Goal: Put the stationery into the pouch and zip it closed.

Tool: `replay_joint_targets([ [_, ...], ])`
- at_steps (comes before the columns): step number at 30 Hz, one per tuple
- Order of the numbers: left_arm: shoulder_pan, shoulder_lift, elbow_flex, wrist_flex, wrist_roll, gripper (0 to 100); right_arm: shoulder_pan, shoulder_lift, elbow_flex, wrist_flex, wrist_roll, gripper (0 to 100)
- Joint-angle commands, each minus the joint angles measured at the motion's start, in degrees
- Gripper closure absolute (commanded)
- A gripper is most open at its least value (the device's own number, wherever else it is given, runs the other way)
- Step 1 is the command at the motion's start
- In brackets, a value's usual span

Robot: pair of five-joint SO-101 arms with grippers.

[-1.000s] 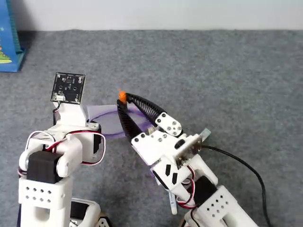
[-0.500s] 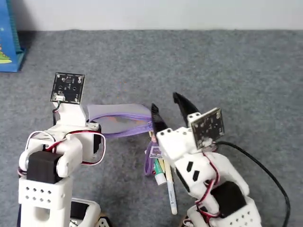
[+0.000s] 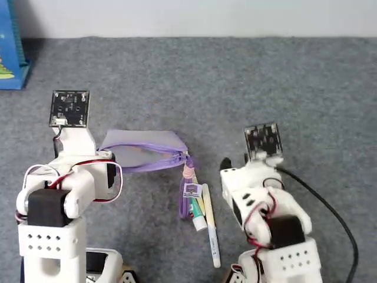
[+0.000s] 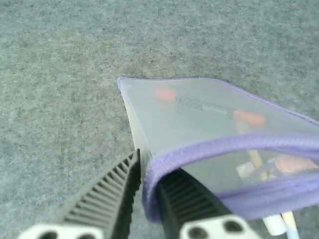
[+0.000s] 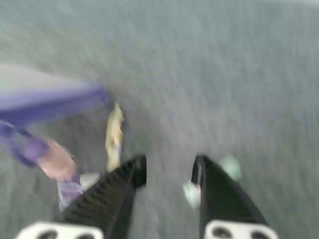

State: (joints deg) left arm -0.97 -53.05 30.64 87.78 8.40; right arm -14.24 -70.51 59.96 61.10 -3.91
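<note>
Figure: We see a translucent pouch (image 3: 141,154) edged in woven purple binding, held open above the coarse grey felt surface (image 3: 265,76). Its bound end is pinched between the ribbed black fingers of the left gripper (image 4: 149,167), and orange-tipped shapes show dimly through its wall. Slender pens (image 3: 207,224) lie loose just beside its zipper end, and the right gripper (image 5: 169,164), parted and empty, has drawn back from the pouch mouth where it stood a second ago.
</note>
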Motion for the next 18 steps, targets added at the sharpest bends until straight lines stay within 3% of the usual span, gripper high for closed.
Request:
replay_joint_targets([
  [1,-0.2,-0.1,-0.3,-0.4,0.2,99,3.1,9.0,-2.5,0.3,-3.3,84.8],
  [12,-0.3,-0.2,3.9,-3.7,0.1,99,7.6,42.0,-20.6,0.3,-15.6,84.7],
  [18,-0.3,-0.2,3.9,-3.7,0.1,99,10.8,58.8,-29.8,0.4,-17.8,84.7],
])
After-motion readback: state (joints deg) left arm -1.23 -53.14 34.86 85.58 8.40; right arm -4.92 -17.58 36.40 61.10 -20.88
